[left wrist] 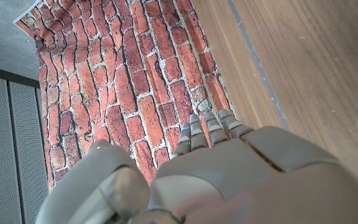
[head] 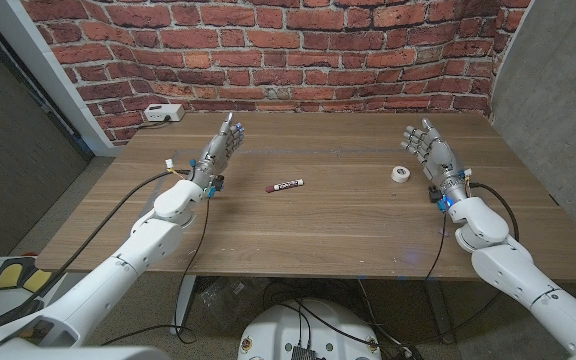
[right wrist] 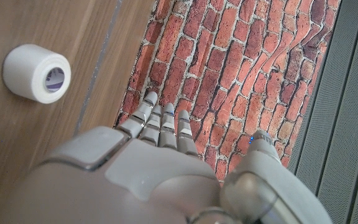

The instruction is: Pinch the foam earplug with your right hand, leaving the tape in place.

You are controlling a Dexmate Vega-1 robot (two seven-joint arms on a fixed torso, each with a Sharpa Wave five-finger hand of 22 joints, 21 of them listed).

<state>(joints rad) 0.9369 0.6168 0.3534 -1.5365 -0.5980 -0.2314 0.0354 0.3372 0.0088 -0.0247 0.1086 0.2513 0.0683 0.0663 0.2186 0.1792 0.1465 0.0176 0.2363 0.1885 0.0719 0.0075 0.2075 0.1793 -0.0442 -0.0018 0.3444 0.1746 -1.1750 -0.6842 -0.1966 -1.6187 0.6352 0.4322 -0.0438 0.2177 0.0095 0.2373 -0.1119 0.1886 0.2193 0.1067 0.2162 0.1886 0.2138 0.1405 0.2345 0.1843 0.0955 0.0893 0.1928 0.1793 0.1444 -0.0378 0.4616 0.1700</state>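
A white tape roll [head: 399,175] lies on the wooden table [head: 348,230], just left of my right hand [head: 427,150]. That hand stands upright, fingers apart, holding nothing. In the right wrist view the tape roll [right wrist: 36,73] sits beside my right hand [right wrist: 154,168], apart from it. Near the table's middle lies a small elongated thing [head: 284,185], dark red at one end and white at the other; it looks more like a marker than a foam earplug. My left hand [head: 218,148] stands at the left with its fingers spread and empty, as my left hand [left wrist: 216,174] also appears from its wrist.
A white box with a cable [head: 163,113] sits at the table's back left corner. A brick wall [head: 298,50] runs right behind the far edge. The tape roll and the small elongated thing lie between the two hands.
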